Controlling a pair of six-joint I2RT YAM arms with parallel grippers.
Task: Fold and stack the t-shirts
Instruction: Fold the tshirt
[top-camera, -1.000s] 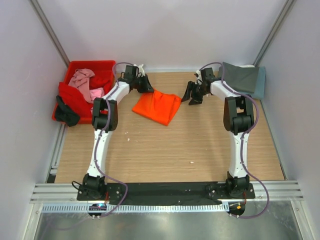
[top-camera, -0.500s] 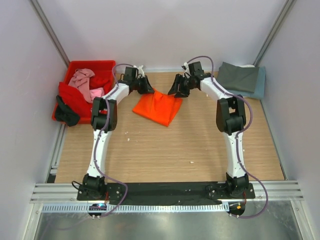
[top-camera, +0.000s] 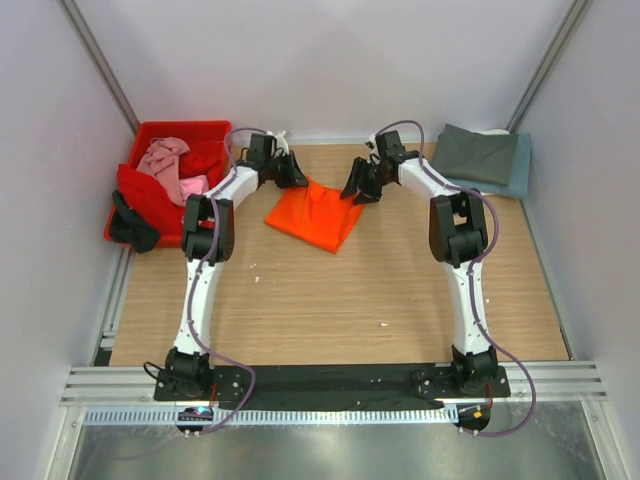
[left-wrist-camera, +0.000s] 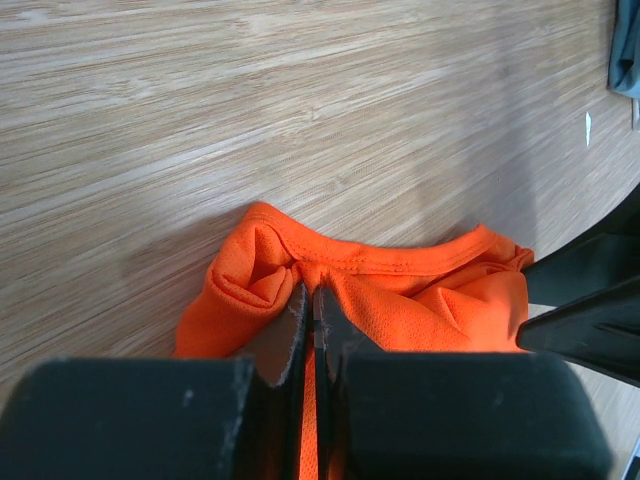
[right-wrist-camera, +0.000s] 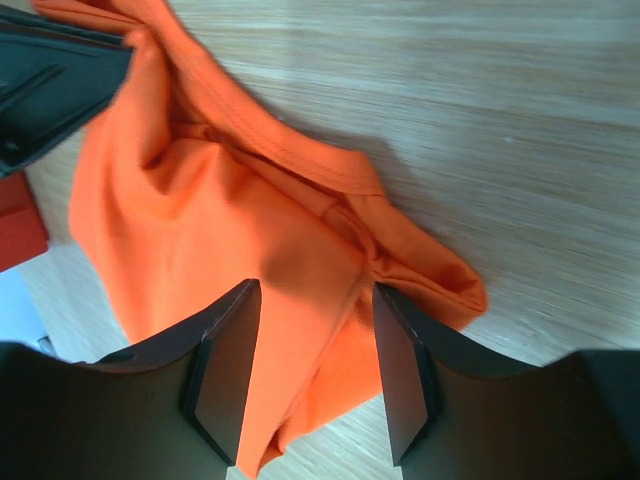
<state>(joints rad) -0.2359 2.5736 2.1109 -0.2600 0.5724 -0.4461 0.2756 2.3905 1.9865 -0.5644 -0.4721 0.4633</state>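
A wooden table (top-camera: 330, 300) has a red crate (top-camera: 180, 126) at its far left, with a pink shirt (top-camera: 165, 160) and a red shirt (top-camera: 145, 195) heaped inside. A bright orange t-shirt (top-camera: 315, 215) lies crumpled at the far middle. A dark grey shirt (top-camera: 478, 155) lies folded at far right. The left gripper (left-wrist-camera: 308, 300) is pinched closed on the orange neckline. The right gripper (right-wrist-camera: 315, 290) has its jaws spread wide over the shirt's other end, possibly touching the cloth.
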